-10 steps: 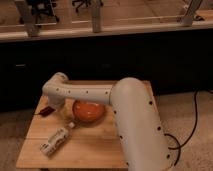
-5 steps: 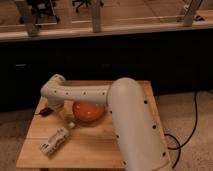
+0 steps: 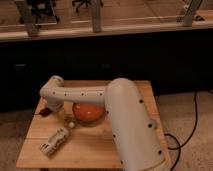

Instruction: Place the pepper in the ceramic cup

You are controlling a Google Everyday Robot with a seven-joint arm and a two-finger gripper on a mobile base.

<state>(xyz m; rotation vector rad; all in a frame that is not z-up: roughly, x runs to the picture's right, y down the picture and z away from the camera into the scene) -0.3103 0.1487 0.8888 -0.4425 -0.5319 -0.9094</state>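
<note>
We are looking at a pale wooden table (image 3: 85, 150) with a smooth matt top, a wide orange bowl (image 3: 87, 112) gleaming glossy, a whitish plastic bottle (image 3: 54, 141), and the white arm's (image 3: 127, 125) smooth matt shell. Its gripper (image 3: 67, 119) is hanging just left of the bowl.

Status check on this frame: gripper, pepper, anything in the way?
Gripper low beside orange bowl, jaws open, empty. Pepper at left edge of table, not picked up. Ceramic cup close beside gripper. Bottle lying in front, clear of pepper.
</note>
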